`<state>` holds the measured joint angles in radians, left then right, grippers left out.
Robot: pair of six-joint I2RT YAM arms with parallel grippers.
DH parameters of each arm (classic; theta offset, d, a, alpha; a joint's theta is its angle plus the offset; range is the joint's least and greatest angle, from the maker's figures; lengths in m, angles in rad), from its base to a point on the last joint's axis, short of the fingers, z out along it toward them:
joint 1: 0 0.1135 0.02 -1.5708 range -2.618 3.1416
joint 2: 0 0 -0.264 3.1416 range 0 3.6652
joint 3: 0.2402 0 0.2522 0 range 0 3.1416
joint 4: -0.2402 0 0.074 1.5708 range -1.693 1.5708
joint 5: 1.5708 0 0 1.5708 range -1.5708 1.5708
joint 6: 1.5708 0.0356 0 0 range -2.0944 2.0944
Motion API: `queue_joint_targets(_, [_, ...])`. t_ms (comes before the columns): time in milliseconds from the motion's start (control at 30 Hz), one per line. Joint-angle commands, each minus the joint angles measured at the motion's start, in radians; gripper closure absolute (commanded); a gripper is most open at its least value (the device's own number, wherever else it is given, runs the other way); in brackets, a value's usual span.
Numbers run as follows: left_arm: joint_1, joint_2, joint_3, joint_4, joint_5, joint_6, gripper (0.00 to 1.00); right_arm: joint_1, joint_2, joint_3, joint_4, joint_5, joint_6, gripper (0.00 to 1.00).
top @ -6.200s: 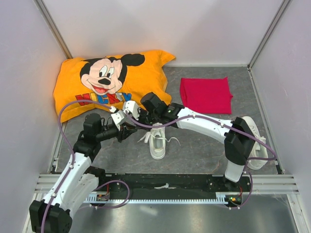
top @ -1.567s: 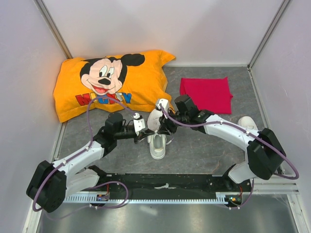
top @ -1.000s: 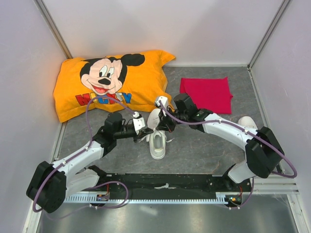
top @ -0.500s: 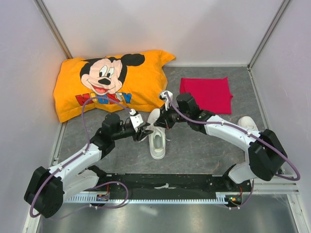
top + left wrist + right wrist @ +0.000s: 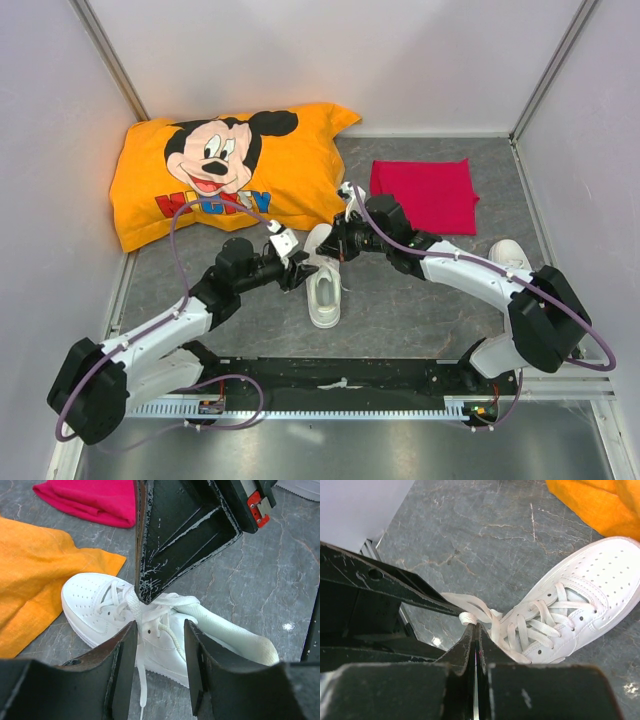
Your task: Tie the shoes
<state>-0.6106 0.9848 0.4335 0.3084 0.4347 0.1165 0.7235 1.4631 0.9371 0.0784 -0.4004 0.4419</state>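
One white shoe (image 5: 323,285) lies on the grey floor between my arms, toe toward the pillow; it also shows in the left wrist view (image 5: 150,625) and the right wrist view (image 5: 575,615). My right gripper (image 5: 474,626) is shut on a white lace loop (image 5: 470,611) and holds it up over the shoe's tongue (image 5: 328,252). My left gripper (image 5: 160,667) is open just left of the shoe (image 5: 303,268), with the shoe's side and a loose lace strand (image 5: 175,639) between its jaws. A second white shoe (image 5: 510,255) lies at the right behind my right arm.
An orange Mickey pillow (image 5: 230,165) lies at the back left, its edge close to the shoe's toe (image 5: 35,585). A folded red cloth (image 5: 425,195) lies at the back right. Grey walls close in three sides; a black rail (image 5: 340,385) runs along the near edge.
My right gripper has lifted the lace loop and drawn it slightly back and right. My left gripper has moved right, closer to the shoe's side.
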Motion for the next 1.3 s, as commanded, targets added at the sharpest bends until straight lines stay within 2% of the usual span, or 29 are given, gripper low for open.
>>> queue_joint_targets(0, [-0.023,0.031,-0.007,0.090,-0.074,-0.080,0.50,-0.002,-0.004,-0.018,0.076,0.034,0.103,1.00])
queue_joint_targets(200, [-0.026,0.061,-0.002,0.124,-0.149,-0.167,0.48,-0.001,-0.007,-0.038,0.087,0.021,0.156,1.00])
queue_joint_targets(667, [-0.037,0.113,-0.004,0.186,-0.152,-0.248,0.48,-0.002,-0.014,-0.081,0.144,0.044,0.268,1.00])
queue_joint_targets(1000, [-0.038,0.149,0.008,0.196,-0.201,-0.262,0.57,-0.001,-0.018,-0.089,0.144,0.034,0.293,1.00])
queue_joint_targets(1200, [-0.038,0.124,-0.006,0.219,-0.136,-0.296,0.42,-0.001,-0.012,-0.093,0.146,0.052,0.307,1.00])
queue_joint_targets(1267, [-0.040,0.123,-0.007,0.225,-0.128,-0.296,0.40,-0.001,-0.006,-0.093,0.147,0.054,0.311,1.00])
